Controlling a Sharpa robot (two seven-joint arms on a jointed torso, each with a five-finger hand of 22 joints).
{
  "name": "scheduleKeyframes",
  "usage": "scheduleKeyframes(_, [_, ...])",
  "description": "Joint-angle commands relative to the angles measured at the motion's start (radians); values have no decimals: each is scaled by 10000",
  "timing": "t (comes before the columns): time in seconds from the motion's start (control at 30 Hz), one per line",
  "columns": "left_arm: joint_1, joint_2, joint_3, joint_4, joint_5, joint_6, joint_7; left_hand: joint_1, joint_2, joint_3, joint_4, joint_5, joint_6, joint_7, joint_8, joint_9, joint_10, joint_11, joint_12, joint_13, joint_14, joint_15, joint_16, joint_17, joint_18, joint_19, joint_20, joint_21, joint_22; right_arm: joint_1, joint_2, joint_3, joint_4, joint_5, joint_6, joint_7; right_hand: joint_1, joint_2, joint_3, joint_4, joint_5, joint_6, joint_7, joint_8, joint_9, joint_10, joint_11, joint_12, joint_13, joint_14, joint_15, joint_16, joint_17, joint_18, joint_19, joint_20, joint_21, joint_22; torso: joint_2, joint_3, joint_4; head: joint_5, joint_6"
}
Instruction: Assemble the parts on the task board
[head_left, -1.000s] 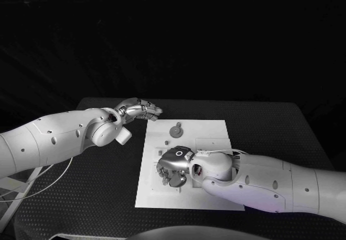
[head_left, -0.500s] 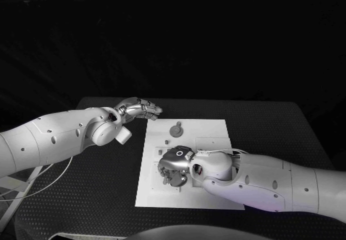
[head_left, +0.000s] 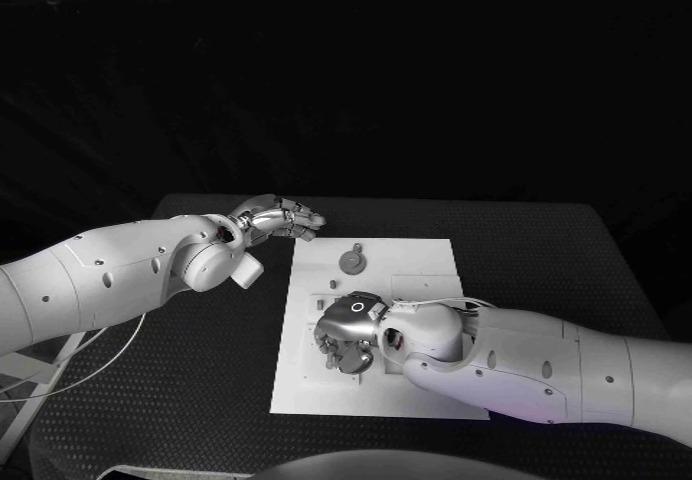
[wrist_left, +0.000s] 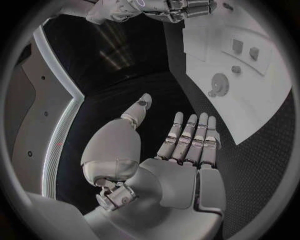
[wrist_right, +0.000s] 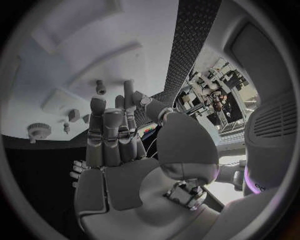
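The task board lay flat at the middle of the black counter, a white plate with its long side running from twelve to six o'clock in the head view. Near its twelve o'clock end a round grey part, toothed like a gear, rested on the plate, with a much smaller grey piece just beyond it. The left wrist view showed the same gear part lying on the board, with three small grey blocks apart from it on the plate.

The right robot hand was down over the board's middle, toward the nine o'clock edge, palm facing the plate and fingers pointing toward six o'clock. In the right wrist view its fingers were bent, the thumb tip close against the forefinger, with nothing seen between them; whether the fingertips touched the board could not be told. Past those fingers, small grey parts stood on the white plate, and a gear-like part lay off to one side.

The left robot hand hung off the board, at about eleven o'clock from the plate's centre, just beyond its far corner. In the left wrist view its fingers were stretched out side by side, the thumb apart, and it held nothing.
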Motion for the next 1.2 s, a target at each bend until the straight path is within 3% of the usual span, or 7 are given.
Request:
scheduleKeyframes(0.03, [7,19,8,27,-9,76,67,9,-25,13,-12,-29,66,651,33,-16,2,36,0,0,-44,16,-33,11,-79,27,3,-25,-12,-112,27,-63,-80,-165,350,-53,-4,99,60,-10,30,64,11,22,6,310,-58,33,-13,-134,-66,41,-15,152,-43,-36,63,233,4,-2,9,1,-4])
scheduleKeyframes(1.03, [7,23,8,26,-9,97,50,6,-30,12,-9,-29,66,649,34,-17,-3,38,-2,-1,-45,17,-33,13,-79,27,5,-24,-12,-207,177,-81,-238,23,534,3,-4,114,68,-19,30,72,7,24,17,323,-62,26,6,-144,-69,49,-17,152,-52,-35,72,233,1,2,-5,25,-16])
scheduleKeyframes(1.2, [8,11,8,29,-9,101,43,6,-30,12,-9,-29,66,649,34,-17,-3,38,-2,-1,-45,17,-33,13,-79,27,5,-24,-12,-207,182,-82,-282,168,253,-113,-4,114,68,-19,30,72,7,24,17,323,-62,26,6,-144,-69,49,-17,152,-52,-35,72,233,1,2,-5,25,-16])
